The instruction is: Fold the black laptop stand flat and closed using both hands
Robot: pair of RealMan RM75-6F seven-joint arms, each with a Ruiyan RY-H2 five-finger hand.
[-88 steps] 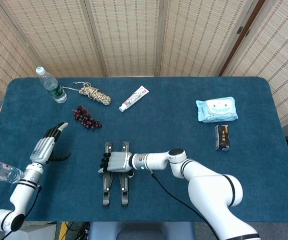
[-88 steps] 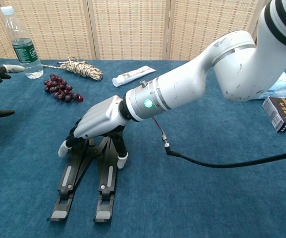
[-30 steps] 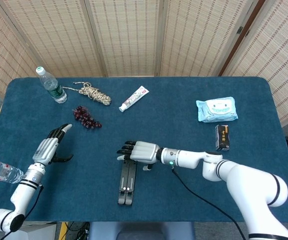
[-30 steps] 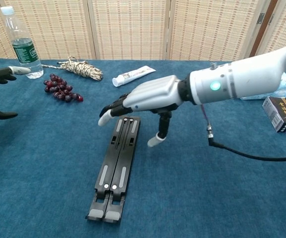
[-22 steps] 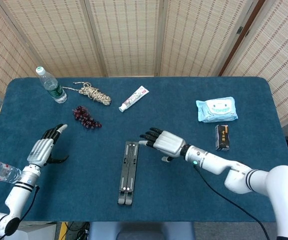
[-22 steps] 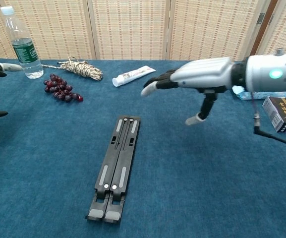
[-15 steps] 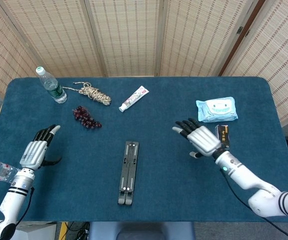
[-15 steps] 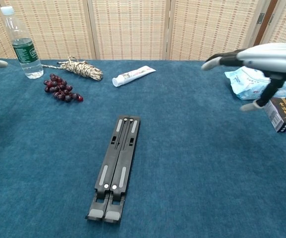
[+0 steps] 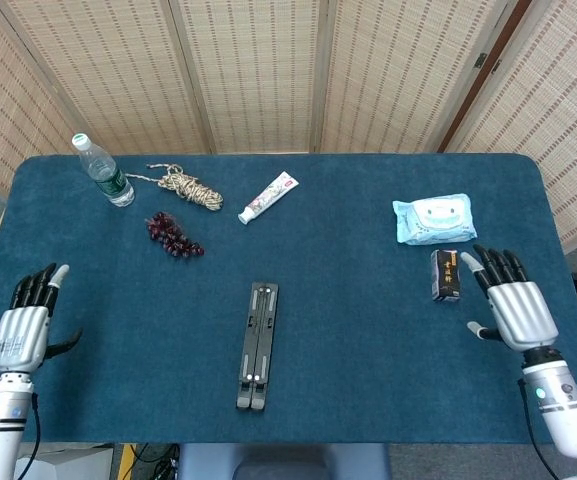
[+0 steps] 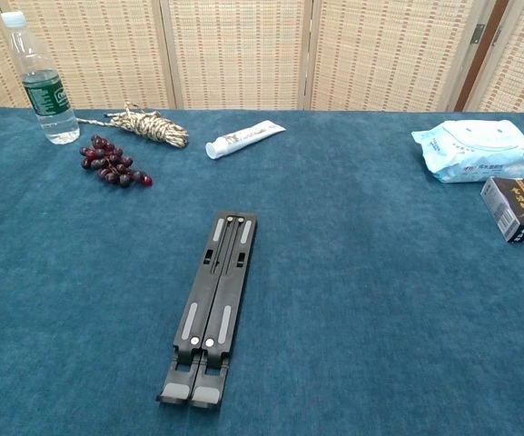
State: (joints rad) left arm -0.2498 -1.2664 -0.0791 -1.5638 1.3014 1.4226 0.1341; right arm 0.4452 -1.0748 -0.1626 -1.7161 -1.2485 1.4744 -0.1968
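Note:
The black laptop stand (image 9: 257, 345) lies flat on the blue table, its two bars side by side and closed; the chest view shows the stand (image 10: 211, 306) running from the centre toward the near edge. My left hand (image 9: 24, 330) hovers at the table's left edge, fingers spread and holding nothing. My right hand (image 9: 515, 305) is at the right edge, fingers spread, also holding nothing. Both hands are far from the stand. Neither hand appears in the chest view.
At the back left are a water bottle (image 9: 103, 170), a coil of rope (image 9: 190, 187) and red grapes (image 9: 173, 235). A toothpaste tube (image 9: 268, 197) lies mid-back. A wipes pack (image 9: 433, 219) and a small dark box (image 9: 446, 275) sit right, near my right hand.
My right hand has let go of the stand and drawn back to the right edge. My left hand has pulled back to the left edge. The stand went from spread to closed flat.

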